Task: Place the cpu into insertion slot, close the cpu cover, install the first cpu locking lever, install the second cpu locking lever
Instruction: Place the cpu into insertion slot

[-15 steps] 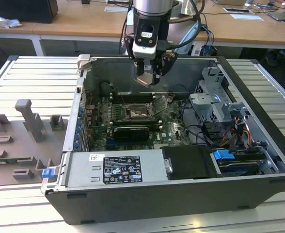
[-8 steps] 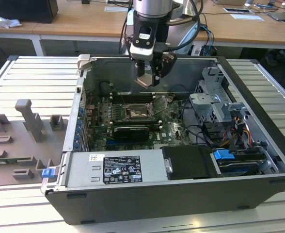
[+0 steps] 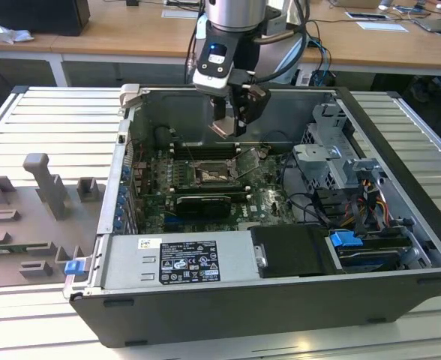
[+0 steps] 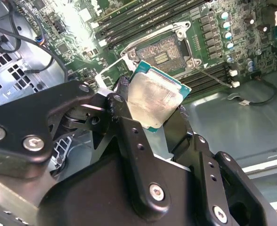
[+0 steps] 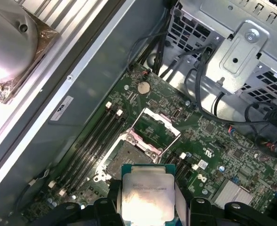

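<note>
The insertion slot [image 4: 163,51] lies uncovered, its cpu cover [image 5: 156,127] tilted up, with free space above. The hand [image 3: 232,126] hangs over it, closed on the cpu [image 4: 153,100].

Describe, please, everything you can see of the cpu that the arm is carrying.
The cpu is a small flat square chip: a dull silvery-beige metal lid, faintly printed, rimmed by a green board edge. The end effector pinches two opposite edges between black fingers, lid facing both wrist cameras. The chip hangs above the green motherboard, apart from the uncovered insertion slot.
</note>
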